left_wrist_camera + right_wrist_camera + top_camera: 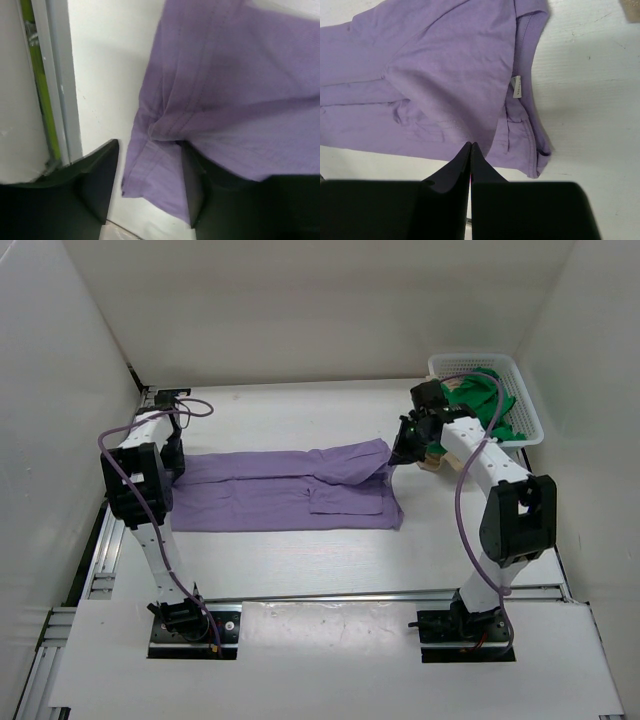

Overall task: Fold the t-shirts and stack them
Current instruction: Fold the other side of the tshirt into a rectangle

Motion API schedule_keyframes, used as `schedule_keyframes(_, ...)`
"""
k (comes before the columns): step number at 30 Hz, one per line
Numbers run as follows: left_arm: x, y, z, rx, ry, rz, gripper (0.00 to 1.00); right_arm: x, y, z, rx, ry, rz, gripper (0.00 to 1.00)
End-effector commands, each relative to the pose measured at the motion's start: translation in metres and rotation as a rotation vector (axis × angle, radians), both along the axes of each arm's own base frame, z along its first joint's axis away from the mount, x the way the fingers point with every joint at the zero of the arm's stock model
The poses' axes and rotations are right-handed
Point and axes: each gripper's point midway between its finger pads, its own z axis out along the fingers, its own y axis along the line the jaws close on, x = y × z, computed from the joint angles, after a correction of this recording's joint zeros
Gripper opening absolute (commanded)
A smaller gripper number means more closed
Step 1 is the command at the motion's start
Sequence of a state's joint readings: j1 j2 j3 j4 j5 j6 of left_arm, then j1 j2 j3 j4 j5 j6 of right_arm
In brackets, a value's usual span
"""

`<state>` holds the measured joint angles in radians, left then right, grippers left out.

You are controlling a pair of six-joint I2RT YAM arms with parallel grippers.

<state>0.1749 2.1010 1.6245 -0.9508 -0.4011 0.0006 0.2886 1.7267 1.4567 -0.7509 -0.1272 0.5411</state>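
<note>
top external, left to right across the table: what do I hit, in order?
left gripper → lavender t-shirt → right gripper → white basket holding the green t-shirt

The lavender t-shirt (290,495) is soft, matt cloth with stitched hems. The table (300,565) looks smooth, matt white, and the far-right basket (470,359) is white plastic mesh.
</note>
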Motion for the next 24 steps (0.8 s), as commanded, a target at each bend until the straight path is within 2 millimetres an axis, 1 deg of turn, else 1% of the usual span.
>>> schedule_keyframes(1, 0.002, 0.010, 0.016, 0.064, -0.030, 0.013, 0.66, 0.009, 0.007, 0.004, 0.022, -0.025, 0.026, 0.00)
schedule_keyframes(2, 0.002, 0.012, 0.020, 0.077, -0.037, 0.016, 0.70, 0.012, 0.008, 0.010, 0.027, -0.039, 0.026, 0.00)
schedule_keyframes(4, 0.013, 0.015, 0.035, 0.099, -0.105, 0.021, 0.79, 0.022, 0.013, 0.010, 0.039, -0.047, 0.032, 0.00)
schedule_keyframes(5, 0.024, 0.017, 0.060, 0.114, -0.192, 0.024, 0.85, 0.034, 0.018, 0.014, 0.051, -0.062, 0.036, 0.00)
schedule_keyframes(6, 0.040, 0.016, 0.075, 0.135, -0.282, 0.017, 0.91, 0.042, 0.020, 0.016, 0.054, -0.071, 0.036, 0.00)
schedule_keyframes(7, 0.052, 0.010, 0.093, 0.143, -0.353, 0.005, 0.93, 0.053, 0.022, 0.005, 0.040, -0.057, 0.031, 0.00)
schedule_keyframes(8, 0.065, -0.012, 0.112, 0.122, -0.420, -0.046, 0.93, 0.069, 0.026, 0.019, 0.051, -0.096, 0.031, 0.00)
schedule_keyframes(9, 0.078, -0.028, 0.125, 0.101, -0.466, -0.082, 0.93, 0.079, 0.030, 0.020, 0.058, -0.105, 0.024, 0.00)
schedule_keyframes(10, 0.087, -0.047, 0.133, 0.080, -0.494, -0.121, 0.93, 0.090, 0.029, 0.006, 0.056, -0.072, 0.001, 0.00)
schedule_keyframes(11, 0.096, -0.070, 0.140, 0.045, -0.521, -0.172, 0.89, 0.100, 0.028, 0.005, 0.063, -0.077, -0.017, 0.00)
schedule_keyframes(12, 0.105, -0.113, 0.146, 0.022, -0.540, -0.258, 0.87, 0.114, 0.032, 0.015, 0.078, -0.110, -0.025, 0.00)
schedule_keyframes(13, 0.107, -0.139, 0.140, -0.001, -0.531, -0.311, 0.78, 0.124, 0.027, -0.002, 0.068, -0.083, -0.053, 0.00)
schedule_keyframes(14, 0.109, -0.166, 0.140, -0.026, -0.534, -0.366, 0.74, 0.132, 0.025, -0.006, 0.077, -0.075, -0.081, 0.00)
schedule_keyframes(15, 0.105, -0.218, 0.132, -0.064, -0.518, -0.469, 0.69, 0.140, 0.027, -0.003, 0.088, -0.087, -0.091, 0.00)
schedule_keyframes(16, 0.100, -0.245, 0.131, -0.098, -0.516, -0.526, 0.65, 0.143, 0.028, -0.018, 0.084, -0.060, -0.100, 0.00)
schedule_keyframes(17, 0.094, -0.276, 0.121, -0.153, -0.493, -0.593, 0.60, 0.146, 0.029, -0.022, 0.089, -0.052, -0.111, 0.00)
schedule_keyframes(18, 0.090, -0.303, 0.113, -0.189, -0.475, -0.647, 0.58, 0.151, 0.031, -0.024, 0.096, -0.056, -0.120, 0.00)
schedule_keyframes(19, 0.082, -0.345, 0.118, -0.236, -0.487, -0.730, 0.58, 0.153, 0.032, -0.034, 0.098, -0.040, -0.132, 0.00)
schedule_keyframes(20, 0.078, -0.366, 0.116, -0.266, -0.484, -0.770, 0.58, 0.159, 0.028, -0.031, 0.111, -0.053, -0.156, 0.00)
schedule_keyframes(21, 0.074, -0.390, 0.114, -0.315, -0.479, -0.816, 0.58, 0.162, 0.030, -0.037, 0.127, -0.039, -0.188, 0.00)
schedule_keyframes(22, 0.070, -0.420, 0.109, -0.345, -0.472, -0.868, 0.58, 0.164, 0.026, -0.044, 0.132, -0.025, -0.214, 0.00)
schedule_keyframes(23, 0.069, -0.434, 0.106, -0.368, -0.469, -0.893, 0.57, 0.168, 0.023, -0.044, 0.155, -0.028, -0.234, 0.00)
schedule_keyframes(24, 0.064, -0.451, 0.103, -0.420, -0.456, -0.928, 0.57, 0.172, 0.020, -0.048, 0.168, -0.018, -0.268, 0.00)
